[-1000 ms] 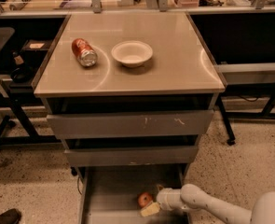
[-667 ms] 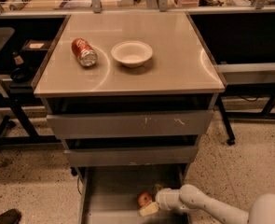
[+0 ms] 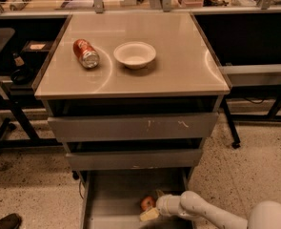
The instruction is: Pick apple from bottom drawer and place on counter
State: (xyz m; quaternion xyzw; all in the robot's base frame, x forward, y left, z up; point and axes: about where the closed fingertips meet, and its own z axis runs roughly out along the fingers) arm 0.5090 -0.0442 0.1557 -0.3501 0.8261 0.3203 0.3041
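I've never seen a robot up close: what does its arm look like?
The arm is smooth white, made of rounded tubular segments; no cables or markings show. Its end effector, down in the bottom drawer beside the apple, looks pale yellowish.

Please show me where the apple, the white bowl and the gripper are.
apple (image 3: 147, 202), camera view, its red top side.
white bowl (image 3: 135, 56), camera view, its bare inside.
gripper (image 3: 154, 209), camera view, its tip, inside the bottom drawer (image 3: 111, 204) beside the apple.
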